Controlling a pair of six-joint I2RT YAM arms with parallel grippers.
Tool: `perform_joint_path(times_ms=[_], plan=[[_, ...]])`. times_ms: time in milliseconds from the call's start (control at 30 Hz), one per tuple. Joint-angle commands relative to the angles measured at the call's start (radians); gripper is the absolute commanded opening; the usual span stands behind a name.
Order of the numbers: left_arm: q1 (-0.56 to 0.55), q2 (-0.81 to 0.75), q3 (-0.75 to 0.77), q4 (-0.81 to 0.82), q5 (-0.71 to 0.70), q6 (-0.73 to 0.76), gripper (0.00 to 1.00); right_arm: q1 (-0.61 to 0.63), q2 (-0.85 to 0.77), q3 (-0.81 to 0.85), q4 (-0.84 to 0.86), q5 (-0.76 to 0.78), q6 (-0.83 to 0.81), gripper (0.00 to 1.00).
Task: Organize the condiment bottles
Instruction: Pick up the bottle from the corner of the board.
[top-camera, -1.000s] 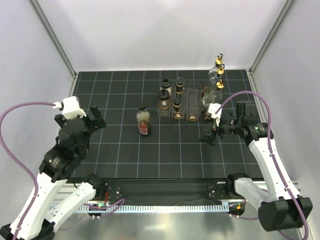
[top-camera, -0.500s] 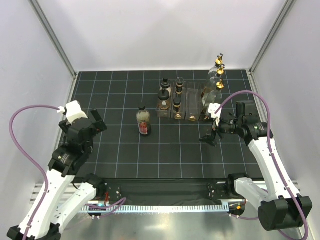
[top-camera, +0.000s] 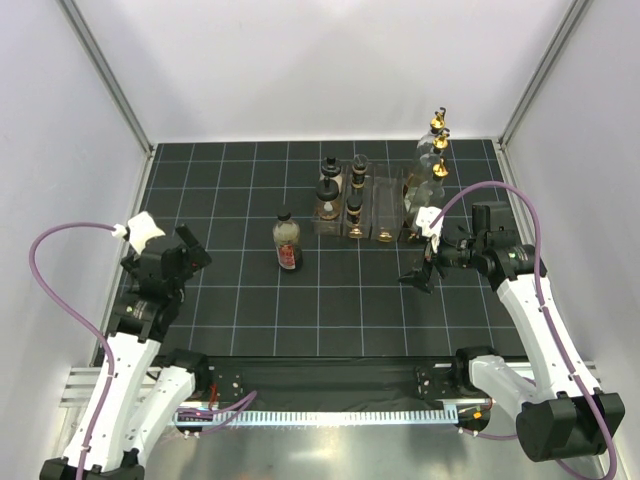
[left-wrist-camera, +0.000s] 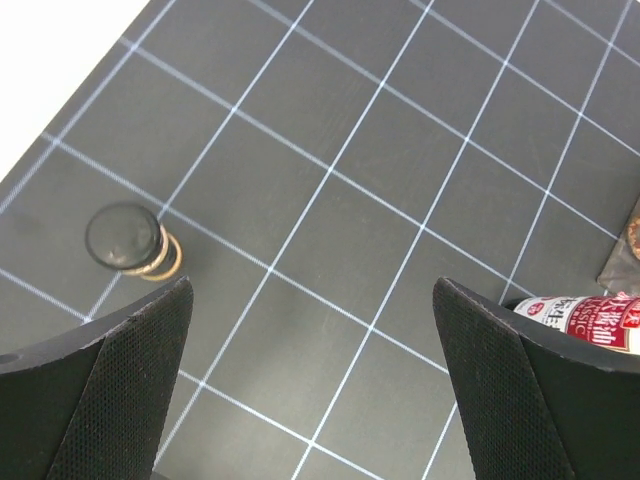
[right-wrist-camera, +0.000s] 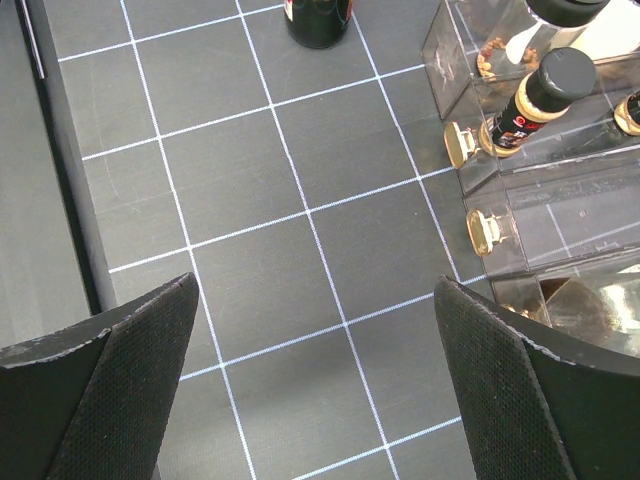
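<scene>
A red-labelled brown bottle (top-camera: 287, 242) with a black cap stands on the black grid mat, left of the rack; its label shows in the left wrist view (left-wrist-camera: 592, 313). Short black-capped bottles (top-camera: 327, 188) sit in the clear rack (top-camera: 385, 212), one showing in the right wrist view (right-wrist-camera: 545, 92). Tall clear bottles with gold pourers (top-camera: 438, 148) stand at the rack's right end. My left gripper (top-camera: 193, 248) is open and empty, well left of the red-labelled bottle, over bare mat (left-wrist-camera: 310, 400). My right gripper (top-camera: 420, 275) is open and empty, just in front of the rack (right-wrist-camera: 310, 390).
A small bottle with a black round cap and a gold ring (left-wrist-camera: 128, 238) stands on the mat near its left edge. Gold knobs (right-wrist-camera: 482, 231) stick out of the rack's front. Grey walls close in the mat at the back and both sides.
My left arm has drawn back and sunk toward its base, its wrist block moving down in the top view. The gripper stays open. The right arm and the bottles have not moved.
</scene>
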Motion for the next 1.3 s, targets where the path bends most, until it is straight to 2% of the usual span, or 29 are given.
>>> perform_joint_path(times_ms=[0,267,400,567,767,1033,1200,1267], plan=[[0.022,-0.019,-0.017,-0.017,0.017,-0.075,0.99,-0.003,0.004,0.004,0.011,-0.023,-0.027,1.00],[0.039,0.009,-0.046,-0.076,-0.084,-0.170,1.00,-0.002,-0.004,0.005,0.008,-0.021,-0.031,1.00],[0.076,0.079,-0.051,-0.096,-0.101,-0.247,1.00,-0.003,-0.009,0.005,0.005,-0.021,-0.034,1.00],[0.151,0.179,-0.042,-0.126,-0.123,-0.351,0.97,-0.003,-0.013,0.010,0.000,-0.023,-0.040,1.00],[0.289,0.301,-0.048,-0.109,-0.057,-0.406,0.95,-0.003,-0.018,0.010,-0.001,-0.021,-0.043,1.00],[0.456,0.426,-0.047,0.002,0.029,-0.365,0.93,-0.002,-0.015,0.015,-0.010,-0.023,-0.051,1.00],[0.504,0.512,-0.019,0.054,0.037,-0.348,0.92,-0.002,-0.019,0.013,-0.010,-0.025,-0.050,1.00],[0.521,0.545,-0.011,0.063,0.031,-0.348,0.86,-0.003,-0.021,0.015,-0.010,-0.023,-0.050,1.00]])
